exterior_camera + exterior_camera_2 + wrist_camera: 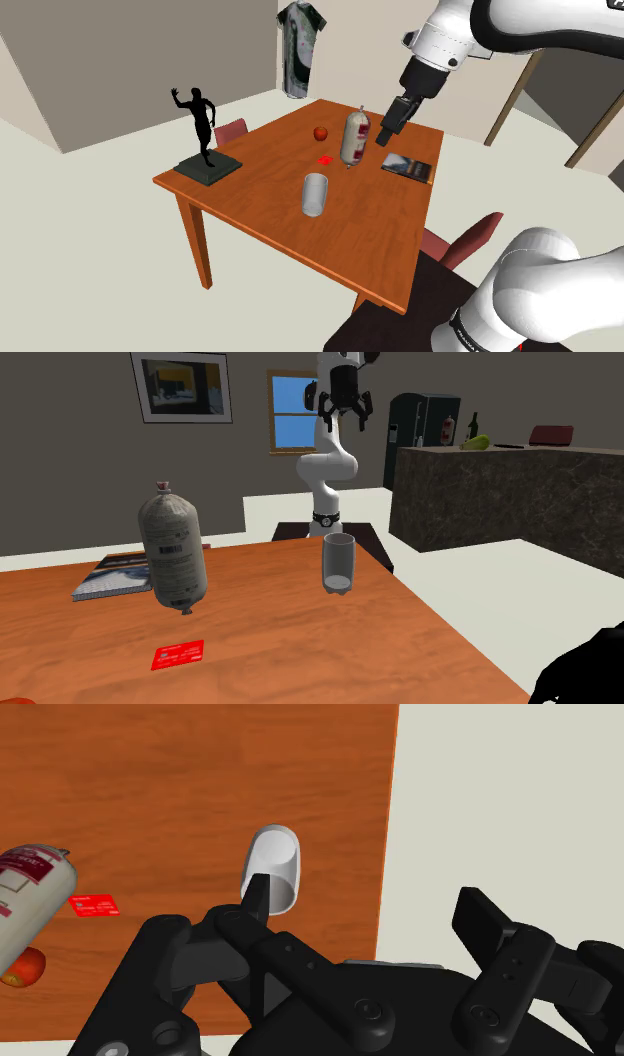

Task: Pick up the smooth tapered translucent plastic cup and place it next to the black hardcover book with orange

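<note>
Pincer [384, 135]: fingers spread wide apart, nothing between them; it hangs raised above the desk [260, 190], off to one side of the cup; in the wrist view the pincer [370, 904] looks down on the desk edge with the cup just beyond one fingertip, not touching it.

Container: one translucent cup [316, 193], grey, smooth and tapered; it stands upright near the middle of the desk, mouth up, apart from every other item; through its wall in the second exterior view the translucent cup [338, 562] shows only its own pale base.

Positions in the shoulder view, cup taken as dial centre:
- red card [326, 160]: 12 o'clock, near, lying flat;
- apple [320, 132]: 12 o'clock, beyond the card;
- chub pack: 1 o'clock, standing on end;
- hardcover book: between 2 and 3 o'clock, lying flat near the desk edge, well apart from the cup;
- figurine [200, 125]: 10 o'clock, black, on a dark slab at the desk corner.

Labels and writing:
- chub pack [172, 547]: pale wrapper with a barcode and lines of small print, not legible; the wrist view shows a red band on it;
- red card [178, 653]: white marks, too small to read;
- hardcover book [115, 577]: dark cover; title cannot be read.
</note>
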Robot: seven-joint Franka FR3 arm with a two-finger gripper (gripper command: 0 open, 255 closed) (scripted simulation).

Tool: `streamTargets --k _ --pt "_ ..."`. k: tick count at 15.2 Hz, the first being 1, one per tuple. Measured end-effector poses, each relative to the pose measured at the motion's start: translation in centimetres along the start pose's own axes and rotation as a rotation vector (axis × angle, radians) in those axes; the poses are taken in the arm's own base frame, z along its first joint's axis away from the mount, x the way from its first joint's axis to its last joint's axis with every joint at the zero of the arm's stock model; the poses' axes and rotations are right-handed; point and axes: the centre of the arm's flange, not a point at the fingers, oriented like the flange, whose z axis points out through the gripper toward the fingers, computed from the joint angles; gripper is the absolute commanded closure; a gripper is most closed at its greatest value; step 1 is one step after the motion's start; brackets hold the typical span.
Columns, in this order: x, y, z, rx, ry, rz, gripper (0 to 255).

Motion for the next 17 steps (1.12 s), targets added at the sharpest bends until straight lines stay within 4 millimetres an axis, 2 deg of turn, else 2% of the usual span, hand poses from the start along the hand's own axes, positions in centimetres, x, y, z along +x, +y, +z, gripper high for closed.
streamTargets --k 2,4,8,9,17 --pt "0.3 0.1 0.5 -0.001 -0.004 0.005 0" --pt "1.7 0.3 2.0 -0.003 -0.019 0.020 0" --pt "5.2 0.7 6.5 -0.009 -0.054 0.056 0" --pt "5.7 0.3 7.9 -0.011 -0.063 0.065 0" --pt "12.3 1.6 16.8 -0.023 -0.134 0.140 0"
